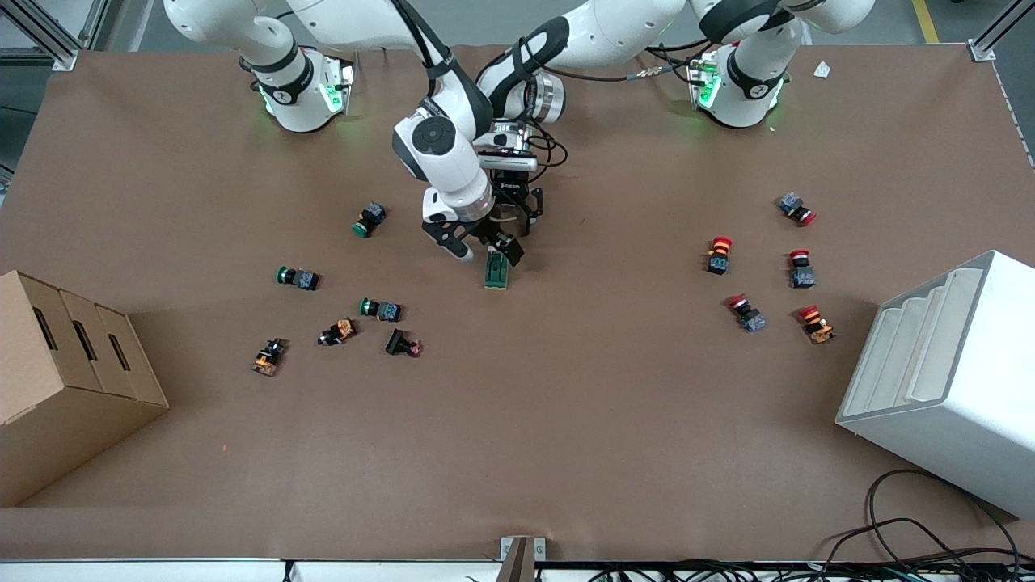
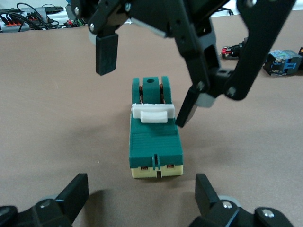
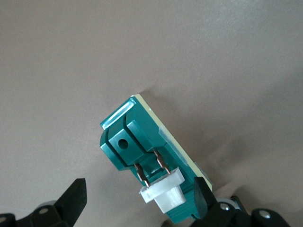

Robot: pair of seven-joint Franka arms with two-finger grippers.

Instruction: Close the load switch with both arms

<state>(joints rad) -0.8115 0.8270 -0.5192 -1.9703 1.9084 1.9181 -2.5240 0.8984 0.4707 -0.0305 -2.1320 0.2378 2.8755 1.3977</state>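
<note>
Load switch (image 1: 497,271) lying flat on the brown table (image 1: 566,420) near mid-table, well apart from both clusters of push buttons. Dark green body, cream base, white lever piece (image 2: 153,113) set across the body near the end with the round hole.

Right gripper (image 1: 487,246) down at the switch, at its end nearer the front camera. Fingers spread wide, straddling the lever end; one fingertip (image 2: 185,109) just beside the white lever, possibly touching, the other fingertip (image 2: 106,53) raised and apart. Nothing gripped.

Left gripper (image 1: 517,218) low over the table just beside the right gripper, close to the other end of the switch. Fingers (image 2: 206,191) wide apart in the left wrist view, switch lying between and ahead of them, no contact seen. Nothing held.

Green-capped push buttons (image 1: 370,219) scattered toward the right arm's end, red-capped push buttons (image 1: 719,255) toward the left arm's end. Cardboard box (image 1: 65,380) at the right arm's end of the table, white stepped bin (image 1: 946,380) at the left arm's end.
</note>
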